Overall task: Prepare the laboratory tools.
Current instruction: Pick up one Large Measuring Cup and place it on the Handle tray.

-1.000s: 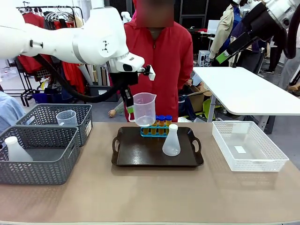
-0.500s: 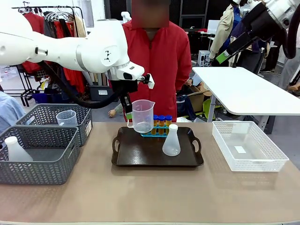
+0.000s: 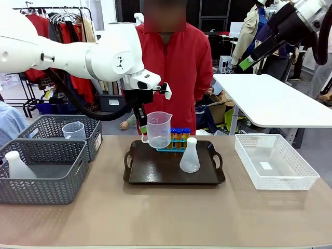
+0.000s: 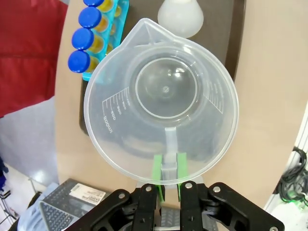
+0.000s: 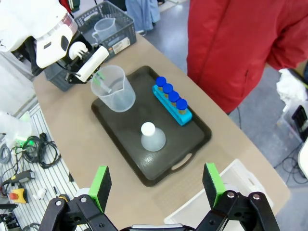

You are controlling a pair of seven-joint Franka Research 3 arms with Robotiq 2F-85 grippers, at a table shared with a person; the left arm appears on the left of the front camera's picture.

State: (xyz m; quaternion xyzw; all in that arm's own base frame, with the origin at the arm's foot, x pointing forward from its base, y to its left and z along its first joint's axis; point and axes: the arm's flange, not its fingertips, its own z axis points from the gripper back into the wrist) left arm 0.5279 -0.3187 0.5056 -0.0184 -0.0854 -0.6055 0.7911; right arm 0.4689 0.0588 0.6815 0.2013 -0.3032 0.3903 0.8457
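Your clear measuring beaker (image 3: 158,129) hangs upright over the far left part of the dark tray (image 3: 155,168), carried by the left claw (image 4: 167,169), whose green pads pinch the beaker's handle from either side. Whether the base already touches the tray you cannot tell from the front; in the right wrist view the beaker (image 5: 114,88) appears to sit over the tray's far left corner. Just behind and to the right of it on the tray stands the blue rack (image 3: 176,147) with its row of orange tubes (image 3: 178,136) under blue caps, and nearer you, right of the middle, the white conical flask (image 3: 190,156) stands upright, apart from both. The tray lies mid-tabletop (image 3: 166,212). At the left edge two grey baskets (image 3: 44,171) sit one behind the other: the near one holds another white flask (image 3: 18,166), the far one another clear beaker (image 3: 73,130). On the right sits a white mesh bin (image 3: 275,162). A person in a red jacket (image 3: 179,67) stands at the far side, right behind the tray. The right claw (image 5: 156,185) is held high above the near right of the tabletop, its fingers spread wide apart and gripping nothing.
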